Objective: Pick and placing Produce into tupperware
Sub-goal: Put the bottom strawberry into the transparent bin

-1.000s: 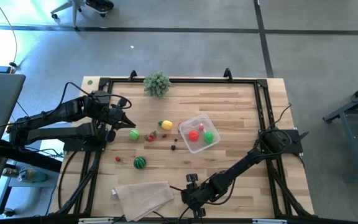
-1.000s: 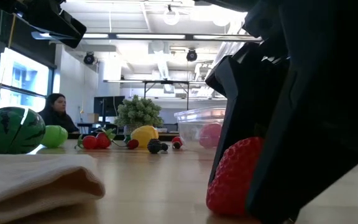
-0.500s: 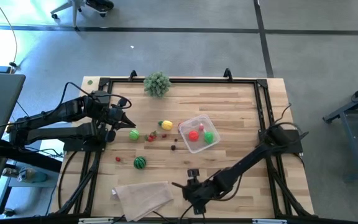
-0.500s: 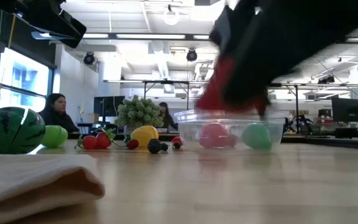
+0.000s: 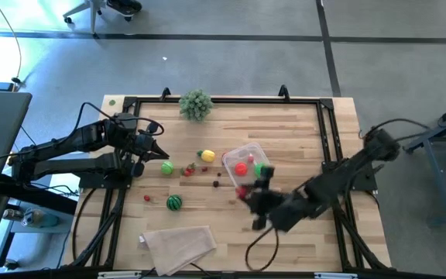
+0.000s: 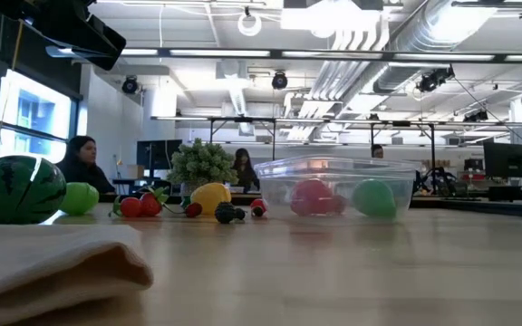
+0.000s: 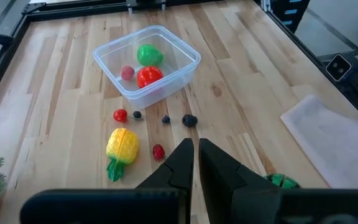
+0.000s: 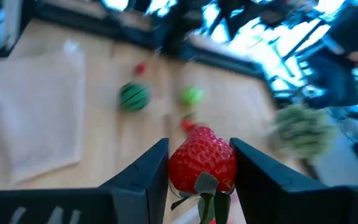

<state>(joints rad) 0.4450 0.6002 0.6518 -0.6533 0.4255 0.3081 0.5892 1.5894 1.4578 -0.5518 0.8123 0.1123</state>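
A red strawberry is pinched between the jaws of the right gripper, carried off the table just by the near edge of the tupperware, presumably so it can be lowered in from above rather than shoved across the wood. The tupperware sits right of the table's middle and already has a red piece, a green piece and a small pinkish one inside, so it looks like the job is partly done (still plenty left outside, though). The left gripper is parked over the left side of the table with its jaws clenched on nothing, probably just kept clear of the working arm. The loose produce is scattered left of the container: a yellow corn-like piece, a green ball, a few tiny red and dark berries, and the striped watermelon ball nearer the front. A folded beige cloth is laid at the near edge and a bushy plant at the far edge. The table is light wooden planking inside a black frame, set on a grey floor. In the low view an open workshop with ceiling ducts and strip lights is seen, with a few people seated far back.
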